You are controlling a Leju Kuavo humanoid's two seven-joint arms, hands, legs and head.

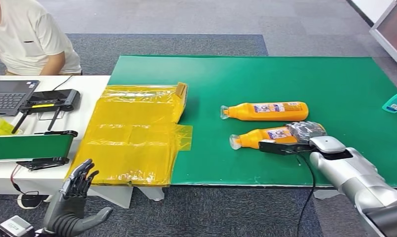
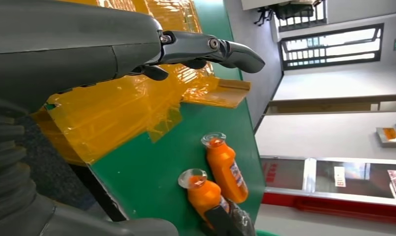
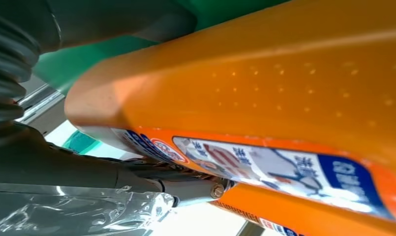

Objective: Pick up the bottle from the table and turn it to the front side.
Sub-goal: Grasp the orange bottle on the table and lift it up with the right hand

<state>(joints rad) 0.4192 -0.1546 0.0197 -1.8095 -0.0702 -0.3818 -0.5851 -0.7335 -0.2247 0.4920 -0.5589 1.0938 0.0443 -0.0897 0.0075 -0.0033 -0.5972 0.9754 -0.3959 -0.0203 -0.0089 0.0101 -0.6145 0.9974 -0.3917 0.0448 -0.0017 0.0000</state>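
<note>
Two orange bottles with clear caps lie on the green mat (image 1: 334,84), caps pointing left. The far bottle (image 1: 265,111) lies free with its label up. My right hand (image 1: 299,134), wrapped in clear film, grips the near bottle (image 1: 260,137) at its base end. In the right wrist view this bottle (image 3: 264,98) sits between the thumb (image 3: 112,19) and the fingers (image 3: 186,189), its label partly visible. My left hand (image 1: 75,197) hangs below the table's front left, fingers spread, holding nothing. The left wrist view shows both the far bottle (image 2: 228,167) and the near bottle (image 2: 205,194).
A crumpled yellow plastic sheet (image 1: 132,133) covers the mat's left end. Left of it stand a small green conveyor (image 1: 31,145), a black controller (image 1: 51,101) and a laptop (image 1: 9,94), with a person in a white shirt (image 1: 31,39) behind. A teal object (image 1: 396,101) lies at the right edge.
</note>
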